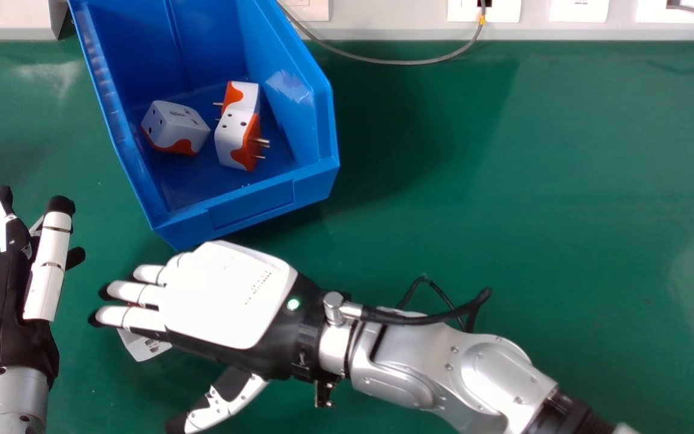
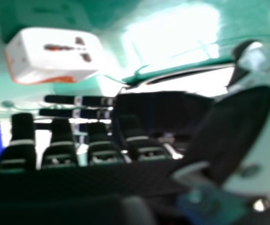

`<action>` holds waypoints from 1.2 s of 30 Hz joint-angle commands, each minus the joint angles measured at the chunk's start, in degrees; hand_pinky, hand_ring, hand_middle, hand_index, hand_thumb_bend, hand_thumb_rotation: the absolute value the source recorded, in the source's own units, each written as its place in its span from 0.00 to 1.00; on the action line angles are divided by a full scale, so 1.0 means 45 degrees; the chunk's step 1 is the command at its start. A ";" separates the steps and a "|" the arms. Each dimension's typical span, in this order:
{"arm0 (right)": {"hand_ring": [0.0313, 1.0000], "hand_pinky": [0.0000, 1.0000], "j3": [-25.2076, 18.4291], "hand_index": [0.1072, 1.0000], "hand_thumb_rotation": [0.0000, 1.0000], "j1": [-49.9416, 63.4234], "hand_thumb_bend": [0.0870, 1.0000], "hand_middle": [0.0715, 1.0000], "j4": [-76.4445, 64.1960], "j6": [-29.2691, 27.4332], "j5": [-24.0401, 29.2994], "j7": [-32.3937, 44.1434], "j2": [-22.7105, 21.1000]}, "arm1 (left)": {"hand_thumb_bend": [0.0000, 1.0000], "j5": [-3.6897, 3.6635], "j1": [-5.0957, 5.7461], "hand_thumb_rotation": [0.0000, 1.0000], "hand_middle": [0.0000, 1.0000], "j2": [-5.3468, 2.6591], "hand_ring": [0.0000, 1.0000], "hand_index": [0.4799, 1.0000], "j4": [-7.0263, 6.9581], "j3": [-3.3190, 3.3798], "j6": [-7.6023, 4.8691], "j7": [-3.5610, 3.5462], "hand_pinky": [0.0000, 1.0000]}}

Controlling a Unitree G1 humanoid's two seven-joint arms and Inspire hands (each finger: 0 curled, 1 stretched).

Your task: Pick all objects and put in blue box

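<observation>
My right hand (image 1: 220, 295) spreads straight fingers leftward over a white-and-orange adapter (image 1: 139, 346) on the smooth green table (image 1: 540, 199), thumb standing apart, nothing gripped. The blocky adapter's slotted face shows beside my fingers; its full long axis I cannot tell. My left hand (image 1: 3, 301), at the head view's left, has its fingers extended. Ahead, the glossy blue plastic box (image 1: 250, 208) runs lengthwise away from me, its low front lip nearest, holding three adapters: one's metal pins point right, another's left.
</observation>
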 commanded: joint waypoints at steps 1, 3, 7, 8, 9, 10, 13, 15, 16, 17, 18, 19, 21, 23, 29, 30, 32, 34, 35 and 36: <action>0.92 0.84 0.0052 0.90 0.59 -0.0649 0.31 0.95 0.0195 0.0179 -0.0133 -0.0376 0.0287 | 0.46 0.0187 -0.0223 0.85 0.89 0.0190 0.91 0.83 0.0053 0.0015 -0.0415 0.0137 0.84; 0.93 0.85 0.0122 0.91 0.59 -0.0819 0.31 0.96 0.0460 0.0334 -0.0246 -0.0555 0.0371 | 0.46 0.0285 -0.0248 0.85 0.89 0.0193 0.91 0.83 0.0137 0.0002 -0.0515 0.0193 0.84; 0.94 0.86 0.0260 0.92 0.58 -0.1038 0.31 0.97 0.0902 0.0634 -0.0347 -0.0869 0.0550 | 0.46 0.0311 -0.0226 0.84 0.89 0.0141 0.91 0.83 0.0089 -0.0045 -0.0576 0.0281 0.83; 0.94 0.86 0.0292 0.92 0.58 -0.1083 0.31 0.97 0.1008 0.0735 -0.0351 -0.0905 0.0614 | 0.46 0.0299 -0.0244 0.84 0.89 0.0151 0.91 0.83 0.0112 -0.0043 -0.0575 0.0289 0.83; 0.94 0.86 0.0316 0.92 0.58 -0.1117 0.31 0.97 0.1102 0.0832 -0.0355 -0.0925 0.0677 | 0.46 0.0280 -0.0255 0.84 0.89 0.0158 0.91 0.83 0.0137 -0.0037 -0.0579 0.0291 0.83; 0.94 0.86 0.0334 0.93 0.58 -0.1146 0.31 0.97 0.1190 0.0911 -0.0355 -0.0939 0.0734 | 0.47 0.0257 -0.0264 0.84 0.89 0.0166 0.91 0.83 0.0161 -0.0028 -0.0580 0.0285 0.83; 0.94 0.88 0.0424 0.93 0.58 -0.1281 0.31 0.98 0.1613 0.1152 -0.0335 -0.1033 0.0957 | 0.47 0.0216 -0.0254 0.84 0.89 0.0153 0.91 0.82 0.0105 -0.0030 -0.0543 0.0274 0.83; 0.95 0.88 0.0485 0.93 0.58 -0.1394 0.31 0.98 0.1995 0.1299 -0.0292 -0.1104 0.1142 | 0.46 0.0215 -0.0253 0.84 0.89 0.0138 0.91 0.82 0.0072 -0.0040 -0.0516 0.0292 0.83; 0.95 0.88 0.0512 0.93 0.58 -0.1439 0.31 0.98 0.2189 0.1365 -0.0279 -0.1136 0.1233 | 0.46 0.0213 -0.0251 0.84 0.89 0.0125 0.91 0.82 0.0056 -0.0046 -0.0510 0.0302 0.83; 0.95 0.88 0.0539 0.93 0.58 -0.1476 0.31 0.98 0.2357 0.1418 -0.0271 -0.1166 0.1312 | 0.46 0.0205 -0.0244 0.84 0.89 0.0110 0.91 0.82 0.0028 -0.0051 -0.0497 0.0310 0.83; 0.95 0.89 0.0568 0.93 0.58 -0.1496 0.31 0.98 0.2495 0.1471 -0.0261 -0.1161 0.1378 | 0.46 0.0195 -0.0238 0.84 0.89 0.0085 0.91 0.82 -0.0011 -0.0062 -0.0488 0.0319 0.83; 0.95 0.89 0.0601 0.93 0.58 -0.1514 0.31 0.98 0.2617 0.1523 -0.0256 -0.1152 0.1438 | 0.46 0.0178 -0.0243 0.84 0.89 0.0069 0.91 0.82 -0.0026 -0.0066 -0.0482 0.0323 0.83; 0.95 0.89 0.0661 0.93 0.58 -0.1519 0.31 0.98 0.2775 0.1592 -0.0222 -0.1117 0.1511 | 0.47 0.0161 -0.0276 0.84 0.89 0.0048 0.91 0.82 0.0023 -0.0079 -0.0516 0.0331 0.83; 0.95 0.89 0.0746 0.93 0.58 -0.1523 0.31 0.98 0.2930 0.1647 -0.0200 -0.1109 0.1567 | 0.47 0.0153 -0.0290 0.84 0.89 0.0022 0.91 0.82 0.0060 -0.0101 -0.0571 0.0335 0.83; 0.95 0.90 0.0989 0.92 0.57 -0.1582 0.31 0.98 0.3121 0.1769 -0.0177 -0.0796 0.1624 | 0.46 0.0102 -0.0230 0.84 0.89 -0.0074 0.91 0.82 -0.0127 -0.0171 -0.0553 0.0382 0.83; 0.95 0.90 0.1020 0.92 0.57 -0.1611 0.31 0.98 0.3155 0.1758 -0.0165 -0.0763 0.1625 | 0.46 0.0106 -0.0234 0.84 0.89 -0.0084 0.91 0.82 -0.0143 -0.0187 -0.0549 0.0394 0.83; 0.94 0.89 0.1104 0.92 0.57 -0.1695 0.31 0.97 0.3311 0.1743 -0.0188 -0.0736 0.1668 | 0.45 0.0118 -0.0249 0.84 0.89 -0.0097 0.91 0.82 -0.0149 -0.0213 -0.0545 0.0418 0.83; 0.94 0.88 0.1228 0.91 0.56 -0.1876 0.31 0.97 0.3589 0.1757 -0.0265 -0.0698 0.1794 | 0.45 0.0171 -0.0261 0.84 0.89 -0.0108 0.91 0.82 -0.0183 -0.0259 -0.0538 0.0464 0.83; 0.94 0.88 0.1286 0.91 0.56 -0.1967 0.31 0.97 0.3716 0.1772 -0.0294 -0.0684 0.1855 | 0.45 0.0197 -0.0267 0.84 0.89 -0.0105 0.91 0.82 -0.0190 -0.0278 -0.0542 0.0484 0.83; 0.94 0.88 0.1335 0.91 0.56 -0.2044 0.31 0.97 0.3820 0.1779 -0.0297 -0.0685 0.1893 | 0.45 0.0221 -0.0276 0.84 0.89 -0.0101 0.91 0.82 -0.0189 -0.0301 -0.0547 0.0506 0.83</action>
